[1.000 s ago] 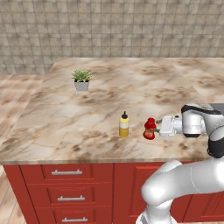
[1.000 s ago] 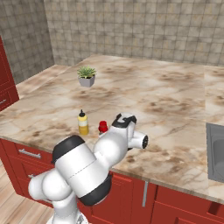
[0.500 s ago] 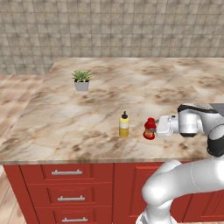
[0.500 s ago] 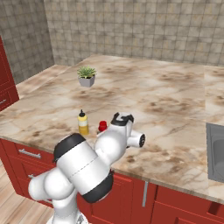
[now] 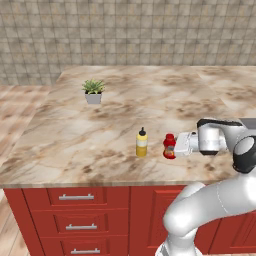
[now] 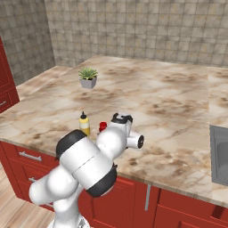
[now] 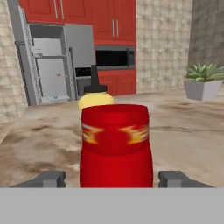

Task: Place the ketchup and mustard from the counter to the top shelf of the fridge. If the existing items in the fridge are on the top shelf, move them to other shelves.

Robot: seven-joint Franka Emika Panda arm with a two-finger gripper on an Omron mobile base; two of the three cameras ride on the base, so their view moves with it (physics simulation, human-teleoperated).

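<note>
My tool (image 5: 173,148) sits level at the ketchup (image 5: 169,146), coming in from 3 o'clock in the left base view. In the hand view the ketchup (image 7: 115,144) stands between my two dark finger tips (image 7: 49,179), which flank it at 9 and 3 o'clock with a small gap showing each side; jaws look part-spread around the bottle, and I cannot tell if the pads touch it yet. Ketchup: glossy red plastic, rounded body, yellow-orange flame marks on a band near its top, upright on the desk (image 5: 90,135). Mustard (image 5: 142,143): smooth yellow squeeze bottle, dark pointed nozzle, upright, just beside the ketchup at its 9 o'clock in the left base view, apart from it; in the hand view it peeks out behind the ketchup at 12 o'clock. Both bottles stand near the desk's front edge. Desk is beige-brown marbled stone, flat and matte, over red drawer fronts (image 5: 75,198) with silver bar handles. A small potted plant (image 5: 93,91), spiky green leaves in a grey square pot, stands well apart at 10 o'clock from the bottles. Fridge (image 7: 54,65) far across the room in the hand view: grey, boxy, door open, pale shelves. Wall is grey-beige tile.
</note>
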